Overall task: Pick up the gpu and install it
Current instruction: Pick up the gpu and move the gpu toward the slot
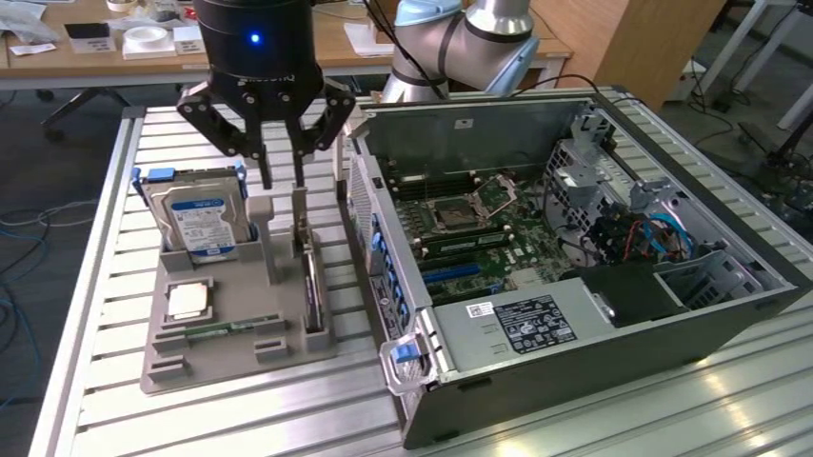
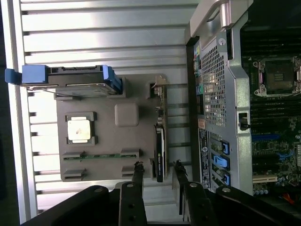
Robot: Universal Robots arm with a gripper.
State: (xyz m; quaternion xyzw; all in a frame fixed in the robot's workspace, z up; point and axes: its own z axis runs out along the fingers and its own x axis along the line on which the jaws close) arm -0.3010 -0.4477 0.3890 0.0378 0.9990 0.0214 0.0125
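**Hand poised over the upright gpu**

The hand (image 2: pixel 158 167), released with fingers spread, straddles the gpu (image 2: pixel 159 146), which stands on edge in the grey holder (image 2: pixel 106 141) directly beneath it, apparently so that both faces can be pinched. To the left of it stands the hard drive (image 2: pixel 75 80); beside the hand, the open computer case (image 2: pixel 216 84) rests on the bench (image 2: pixel 103 33).

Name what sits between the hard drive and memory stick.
A CPU, in its own pocket of the gray holder; both views show it.
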